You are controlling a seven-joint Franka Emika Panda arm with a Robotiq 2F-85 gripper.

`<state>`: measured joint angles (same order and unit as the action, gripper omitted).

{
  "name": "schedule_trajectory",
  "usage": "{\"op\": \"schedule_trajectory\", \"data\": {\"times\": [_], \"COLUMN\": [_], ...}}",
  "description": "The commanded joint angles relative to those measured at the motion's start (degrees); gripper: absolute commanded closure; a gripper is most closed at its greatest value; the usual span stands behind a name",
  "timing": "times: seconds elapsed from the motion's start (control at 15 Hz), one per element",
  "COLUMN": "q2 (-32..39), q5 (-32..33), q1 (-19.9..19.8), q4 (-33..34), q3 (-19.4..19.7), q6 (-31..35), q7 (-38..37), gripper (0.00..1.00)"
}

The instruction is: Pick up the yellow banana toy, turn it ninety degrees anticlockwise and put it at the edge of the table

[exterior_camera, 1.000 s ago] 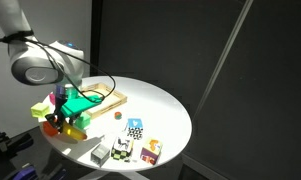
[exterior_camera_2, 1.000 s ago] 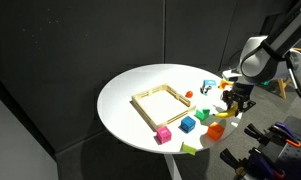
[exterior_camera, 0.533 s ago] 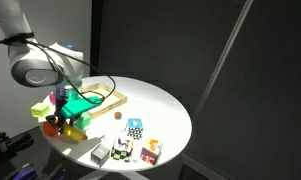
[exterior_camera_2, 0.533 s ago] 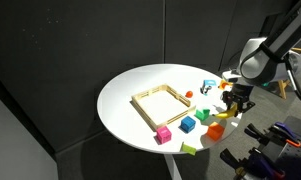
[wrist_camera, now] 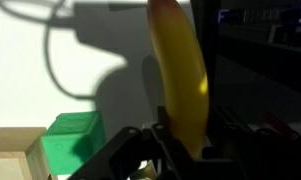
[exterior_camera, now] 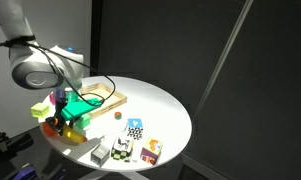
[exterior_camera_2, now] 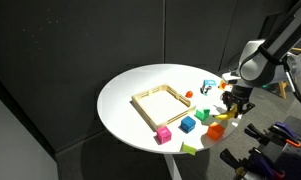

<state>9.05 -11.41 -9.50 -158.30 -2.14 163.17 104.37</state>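
The wrist view shows the yellow banana toy [wrist_camera: 181, 70] standing upright between my gripper's [wrist_camera: 180, 143] black fingers, which are shut on its lower end. In both exterior views the gripper [exterior_camera: 61, 116] [exterior_camera_2: 235, 103] hangs low over the rim of the round white table [exterior_camera: 155, 105] [exterior_camera_2: 130, 85], among the coloured blocks. The banana itself is plain to see in the exterior views.
A wooden frame [exterior_camera: 106, 99] [exterior_camera_2: 165, 100] lies on the table. A green block [wrist_camera: 75, 135] [exterior_camera: 80, 104] sits next to the gripper. Several patterned blocks [exterior_camera: 135, 128] and a grey-white block [exterior_camera: 98, 153] line the near rim. Pink [exterior_camera_2: 164, 134], blue [exterior_camera_2: 188, 125] and green [exterior_camera_2: 201, 115] cubes lie nearby.
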Motion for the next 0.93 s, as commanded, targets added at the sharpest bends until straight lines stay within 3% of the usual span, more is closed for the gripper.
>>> {"op": "schedule_trajectory", "data": {"times": [0.0, 0.07, 0.33, 0.4, 0.87], "q2": [0.3, 0.2, 0.0, -0.1, -1.7], "q5": [0.5, 0.4, 0.2, 0.1, -2.6], "q1": [-0.8, -0.9, -1.0, -1.1, -1.4], "q4": [0.5, 0.6, 0.6, 0.6, 0.7], "q3": [-0.3, -0.3, -0.4, -0.5, -1.1], "q6": [1.1, 1.0, 1.0, 0.9, -0.8], "q7": [-0.1, -0.1, 0.1, 0.1, -1.7], "gripper": [0.34, 0.32, 0.03, 0.00, 0.00]}}
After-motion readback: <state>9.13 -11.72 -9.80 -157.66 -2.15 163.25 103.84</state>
